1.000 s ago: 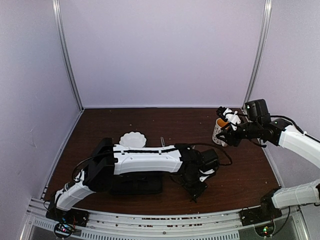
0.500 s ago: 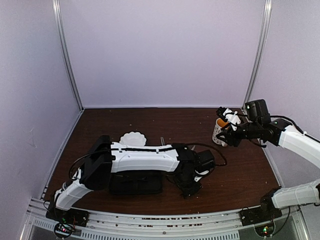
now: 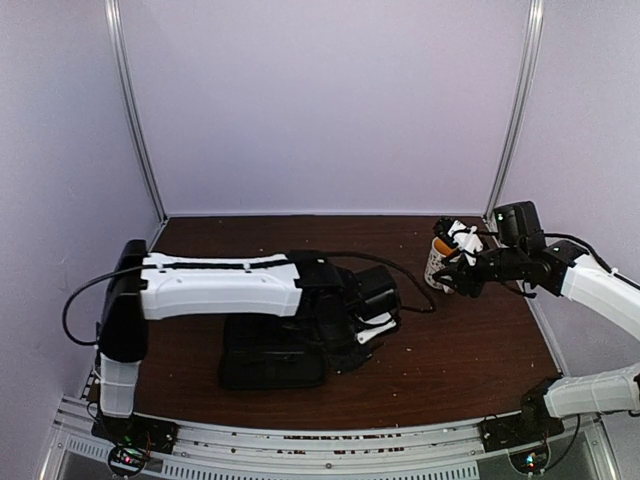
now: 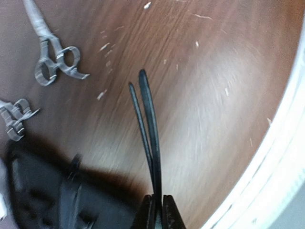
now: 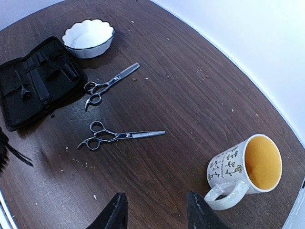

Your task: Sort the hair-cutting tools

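My left gripper is shut on a thin dark hair clip, whose two prongs point away from the jaws above the brown table. In the top view that left gripper hangs just right of the black case. Two silver scissors lie flat: one near the white bowl, the other closer to me. The left wrist view shows both too, one pair of scissors and the other pair's handles. My right gripper is open and holds nothing, hovering by the mug.
The open black case lies left of the scissors. A white mug with an orange inside stands at the right, next to my right gripper. The table's pale front edge runs close to the held clip.
The left gripper has shut on the hair clip and the left arm has swung left and back towards the case, covering the bowl in the top view. The right arm has barely moved.
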`<action>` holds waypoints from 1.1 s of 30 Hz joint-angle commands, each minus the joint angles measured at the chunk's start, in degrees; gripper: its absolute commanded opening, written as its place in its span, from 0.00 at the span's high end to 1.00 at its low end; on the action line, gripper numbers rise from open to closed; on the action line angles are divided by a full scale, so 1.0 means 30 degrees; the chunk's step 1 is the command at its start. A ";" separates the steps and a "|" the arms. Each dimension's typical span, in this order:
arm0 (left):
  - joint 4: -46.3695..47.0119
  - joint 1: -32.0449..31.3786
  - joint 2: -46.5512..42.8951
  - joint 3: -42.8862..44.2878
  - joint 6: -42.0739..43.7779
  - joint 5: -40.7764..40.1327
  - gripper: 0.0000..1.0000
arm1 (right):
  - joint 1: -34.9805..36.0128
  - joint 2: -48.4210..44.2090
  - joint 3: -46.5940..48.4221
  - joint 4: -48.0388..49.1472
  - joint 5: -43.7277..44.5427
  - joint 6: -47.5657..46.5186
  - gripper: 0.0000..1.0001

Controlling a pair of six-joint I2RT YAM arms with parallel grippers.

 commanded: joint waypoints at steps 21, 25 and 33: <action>-0.2954 0.7680 -1.5942 -1.1724 -0.0968 -0.1611 1.00 | 1.3209 1.0064 0.5604 -0.1851 0.0711 -0.5301 0.62; -0.2859 0.8714 -1.6384 -1.2232 -0.1124 -0.1194 1.00 | 1.4286 1.2394 0.7101 -0.1137 0.1788 -0.5486 0.61; -0.2193 0.8868 -1.6875 -1.3209 -0.0490 0.0170 1.00 | 1.4755 1.5787 0.9909 -0.1720 0.1392 -0.5310 0.63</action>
